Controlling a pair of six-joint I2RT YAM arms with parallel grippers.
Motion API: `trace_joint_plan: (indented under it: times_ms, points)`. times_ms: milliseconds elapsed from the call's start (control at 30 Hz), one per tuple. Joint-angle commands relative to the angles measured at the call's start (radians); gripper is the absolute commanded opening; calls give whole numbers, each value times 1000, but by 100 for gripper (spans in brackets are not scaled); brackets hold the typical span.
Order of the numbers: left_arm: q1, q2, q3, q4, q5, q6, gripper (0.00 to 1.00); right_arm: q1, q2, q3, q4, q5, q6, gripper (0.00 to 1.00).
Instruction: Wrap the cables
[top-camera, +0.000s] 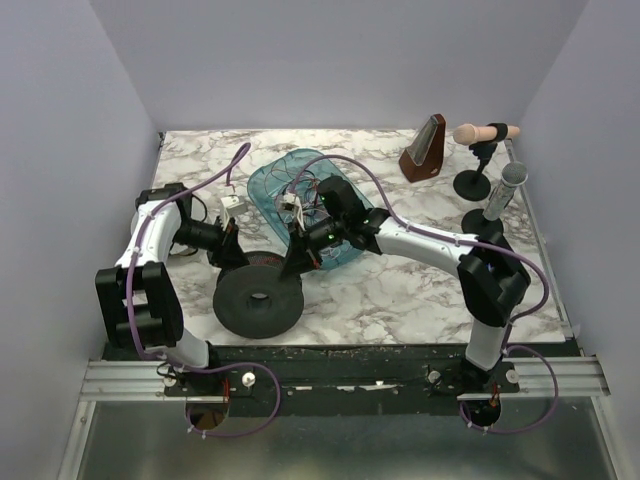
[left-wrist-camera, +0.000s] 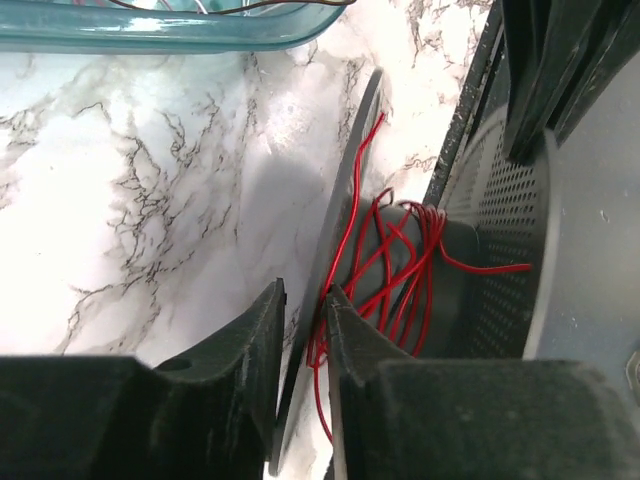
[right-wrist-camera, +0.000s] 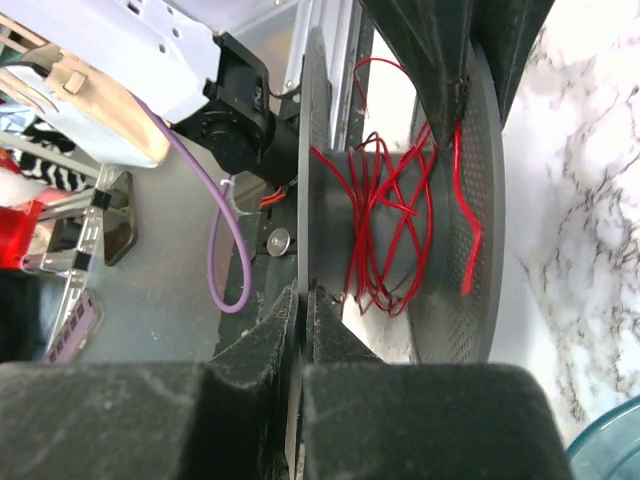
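Marble tabletop (top-camera: 400, 300): thin red cables (right-wrist-camera: 385, 230) are winding onto black plastic spool (top-camera: 235, 305). Right gripper (right-wrist-camera: 303, 296) is clamping a flange; left gripper (left-wrist-camera: 305, 296), jaws apart, likely regripping next.

One marble table (top-camera: 420, 300) carries one black spool (top-camera: 235, 300) with two round discs and one clear blue tray (top-camera: 262, 182). There are two robot arms, a left arm (top-camera: 150, 290) and a right arm (top-camera: 430, 240), each with one purple lead and one two-fingered gripper: the left gripper (left-wrist-camera: 306, 292) and the right gripper (right-wrist-camera: 303, 292). At the back stand one brown metronome (top-camera: 425, 150) and two microphones, one beige microphone (top-camera: 487, 132) and one grey microphone (top-camera: 508, 183), each on its own stand. The thin cables (top-camera: 298, 196) form too many loops to count.
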Motion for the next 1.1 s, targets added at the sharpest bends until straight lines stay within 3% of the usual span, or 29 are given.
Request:
trace_joint_plan:
  times_ms: [0, 267, 467, 767, 933, 1067]
  points:
    - [7, 27, 25, -74, -23, 8, 32, 8, 46, 5, 36, -41, 74, 2]
    - [14, 28, 51, 1, -80, -56, 47, 7, 98, 18, 35, 32, 116, 1]
    - [52, -12, 69, 322, -230, -403, 55, 1, 164, 57, 35, 132, 176, 1]
    - [57, -12, 48, 256, -202, -311, 54, -2, 239, 114, 47, 196, 234, 1]
    - [58, -40, 48, 395, -224, -486, 54, -2, 291, 169, 47, 290, 278, 1]
    - [57, -37, 112, 451, -328, -593, 55, -1, 333, 217, 47, 347, 306, 2]
